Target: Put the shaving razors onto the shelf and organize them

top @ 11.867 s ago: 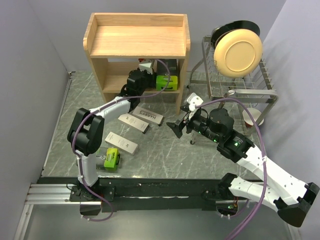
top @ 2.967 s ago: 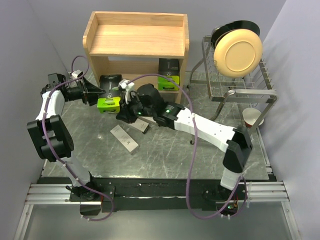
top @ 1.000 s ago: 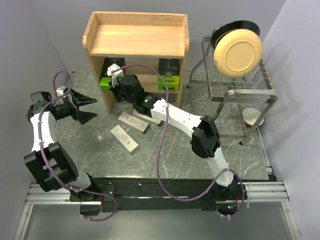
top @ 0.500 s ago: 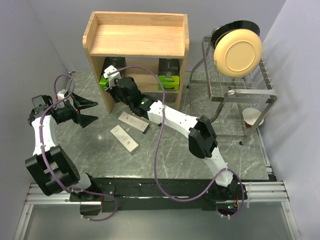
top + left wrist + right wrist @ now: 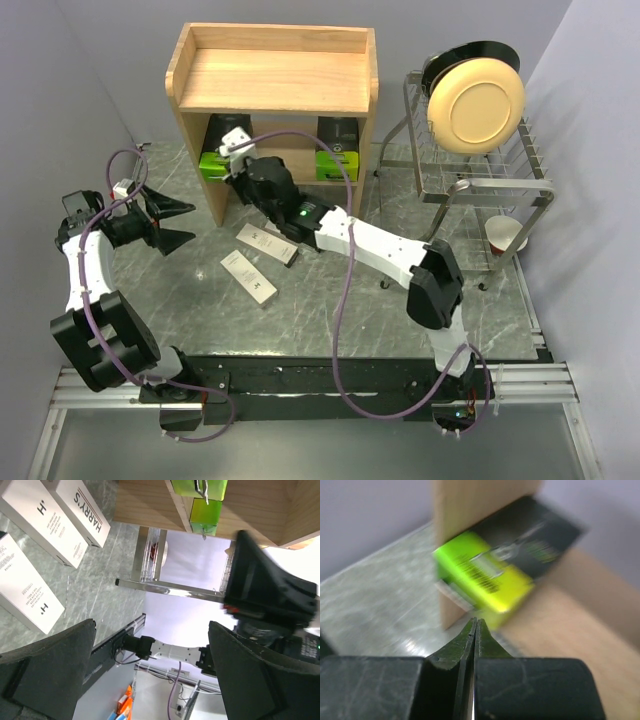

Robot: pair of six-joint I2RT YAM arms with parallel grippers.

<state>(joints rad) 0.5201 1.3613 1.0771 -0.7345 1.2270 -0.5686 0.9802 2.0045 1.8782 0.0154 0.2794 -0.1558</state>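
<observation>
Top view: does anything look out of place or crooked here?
Three white boxes lie slanted on the table, not on the shelf. Both green packs sit on its lower level; nothing looks damaged.

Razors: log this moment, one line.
green packs: on shelf lower tier | white boxes: three on table | left jaws: open | right jaws: shut, empty

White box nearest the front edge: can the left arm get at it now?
Probably yes. The left gripper stands open off to one side of the white box, with bare table between them. The right arm stretches to the shelf farther back, not over this box.
</observation>
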